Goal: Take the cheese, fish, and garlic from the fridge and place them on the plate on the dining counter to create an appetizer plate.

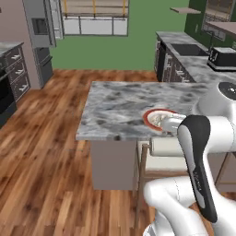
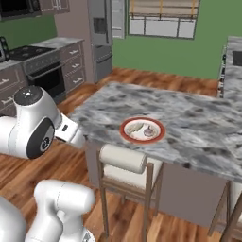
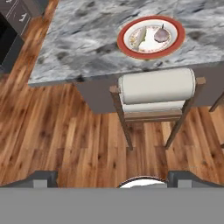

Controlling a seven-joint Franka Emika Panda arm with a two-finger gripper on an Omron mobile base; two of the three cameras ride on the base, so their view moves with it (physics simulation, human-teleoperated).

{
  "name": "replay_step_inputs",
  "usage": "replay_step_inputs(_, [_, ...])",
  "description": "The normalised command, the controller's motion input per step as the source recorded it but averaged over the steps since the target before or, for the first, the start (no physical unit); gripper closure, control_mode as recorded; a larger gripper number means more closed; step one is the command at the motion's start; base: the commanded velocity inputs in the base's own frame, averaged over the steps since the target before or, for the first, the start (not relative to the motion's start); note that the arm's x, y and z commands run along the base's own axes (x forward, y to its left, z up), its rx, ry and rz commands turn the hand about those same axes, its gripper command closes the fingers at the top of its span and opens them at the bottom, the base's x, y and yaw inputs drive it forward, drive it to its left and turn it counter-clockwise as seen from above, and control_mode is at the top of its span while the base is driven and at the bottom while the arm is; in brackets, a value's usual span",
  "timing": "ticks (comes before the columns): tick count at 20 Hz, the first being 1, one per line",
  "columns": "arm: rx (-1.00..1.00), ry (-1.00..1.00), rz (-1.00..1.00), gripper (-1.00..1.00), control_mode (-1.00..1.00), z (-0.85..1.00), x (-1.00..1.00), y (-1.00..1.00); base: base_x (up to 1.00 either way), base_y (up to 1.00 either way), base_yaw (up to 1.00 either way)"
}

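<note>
A cushioned stool (image 3: 155, 94) is tucked against the near edge of the dining counter (image 3: 87, 39), right below the plate (image 3: 151, 36) — its padded backrest sits between the hand and the dish. Wood floor (image 3: 65, 140) spreads out under the hand, and dark drawers (image 3: 15, 13) show off beyond the counter's far corner. In the right base view the fridge (image 2: 100, 38) stands well back past the counter, by the window (image 2: 163, 19), with a stove (image 2: 45, 71) along the wall to its left.

On to the plate: round, white, red-orange rim band, lying close to the counter's near edge. Two things on it — the fish (image 3: 140, 37), pale yellowish and slender, on the side nearer the drawers, and the garlic (image 3: 161, 34), a pinkish bulb with a pointed top, beside it, apart from the fish. No cheese on the plate.

The gripper (image 3: 112, 177) hangs above the floor, back from the stool, fingers spread wide, holding nothing.
</note>
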Motion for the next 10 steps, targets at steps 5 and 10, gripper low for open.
replay_step_inputs(5, [0.0, 0.0, 0.0, -1.0, 1.0, 0.0, 0.0, 0.0, 0.41, 1.0, -0.07])
replay_step_inputs(10, [0.0, 0.0, 0.0, -1.0, 1.0, 0.0, 0.0, 0.0, 0.72, 1.0, -0.01])
